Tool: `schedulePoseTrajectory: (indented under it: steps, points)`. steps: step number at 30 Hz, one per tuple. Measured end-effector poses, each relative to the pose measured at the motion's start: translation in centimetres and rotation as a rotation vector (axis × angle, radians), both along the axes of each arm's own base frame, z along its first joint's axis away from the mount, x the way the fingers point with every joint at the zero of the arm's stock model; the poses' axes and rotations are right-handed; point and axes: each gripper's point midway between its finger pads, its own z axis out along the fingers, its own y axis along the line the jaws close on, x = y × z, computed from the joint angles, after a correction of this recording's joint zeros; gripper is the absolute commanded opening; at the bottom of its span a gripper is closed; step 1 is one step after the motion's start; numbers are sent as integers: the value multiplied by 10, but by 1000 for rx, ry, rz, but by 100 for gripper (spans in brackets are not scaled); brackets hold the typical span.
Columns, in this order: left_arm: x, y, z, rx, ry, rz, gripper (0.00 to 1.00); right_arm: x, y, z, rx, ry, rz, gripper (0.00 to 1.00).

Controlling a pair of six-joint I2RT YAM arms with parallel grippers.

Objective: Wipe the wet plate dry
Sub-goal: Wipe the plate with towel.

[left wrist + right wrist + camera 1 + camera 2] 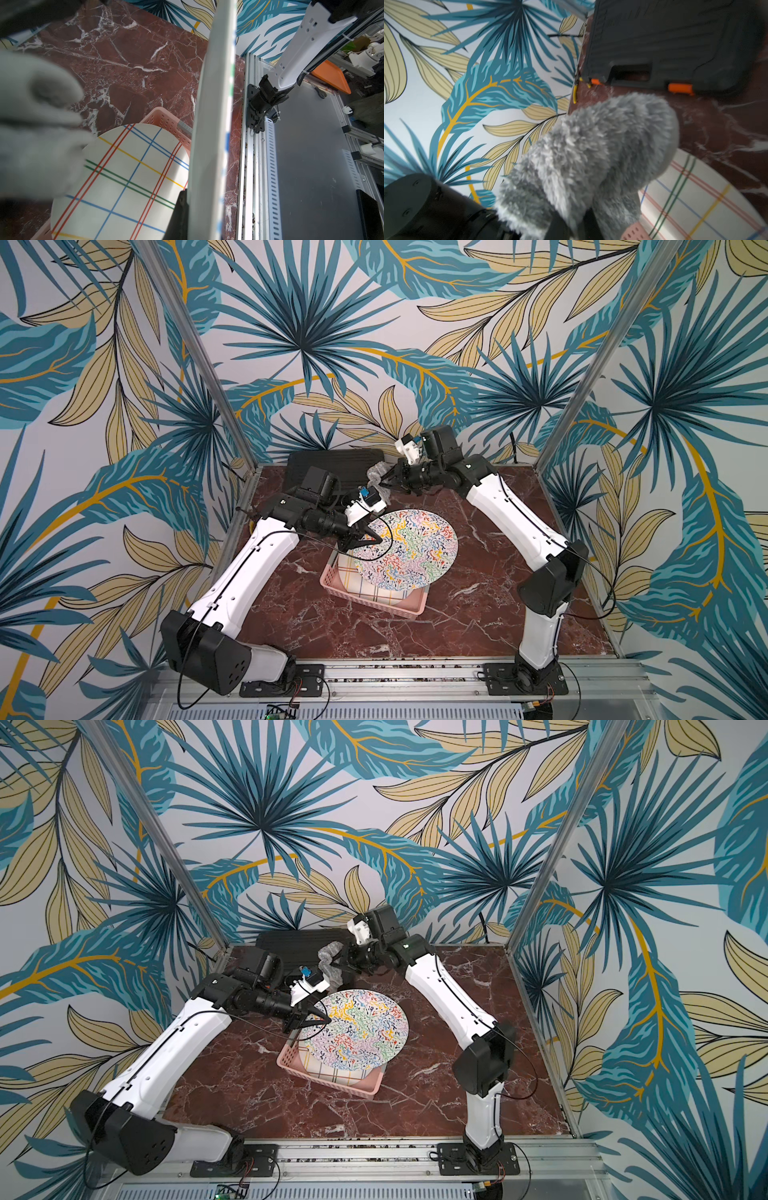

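- Nearest, a pink perforated plastic basket (pixel 361 598) holds a white plaid-lined plate (pixel 124 176).
- Over it, the left gripper (pixel 376 539) is clamped on the rim of the round squiggle-patterned plate (pixel 411 549), which it holds lifted.
- Farther back, the right gripper (pixel 390 480) pinches a fluffy grey cloth (pixel 591 155), apart from that plate.
- Wiping looks not yet begun. Next, the cloth must reach the patterned face.

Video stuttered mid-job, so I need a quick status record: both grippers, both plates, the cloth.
left gripper: shut on the patterned plate at its rim
patterned plate: lifted and tilted above the pink basket
checked plate: lying in the pink basket
right gripper: shut on the grey cloth
grey cloth: held up near the black case, no contact with the patterned plate visible
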Motion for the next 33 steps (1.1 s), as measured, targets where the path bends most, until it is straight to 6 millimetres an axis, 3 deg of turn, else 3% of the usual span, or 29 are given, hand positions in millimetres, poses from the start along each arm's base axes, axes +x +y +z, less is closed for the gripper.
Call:
schedulePoseTrajectory:
  steps: [3,7,17,23,33]
  points:
    - [9,-1,-6,27,-4,10,0,-22,11,0,27,57,84,0]
    - [15,-2,-6,42,-20,15,0,-36,12,4,47,101,142,0]
    - [20,-6,0,38,-34,24,0,-50,3,-6,16,136,203,0]
    - [23,-8,-2,47,-41,34,0,-42,-23,-14,16,158,151,0]
    - [26,-8,-2,53,-53,43,0,-37,-70,-11,50,129,55,0]
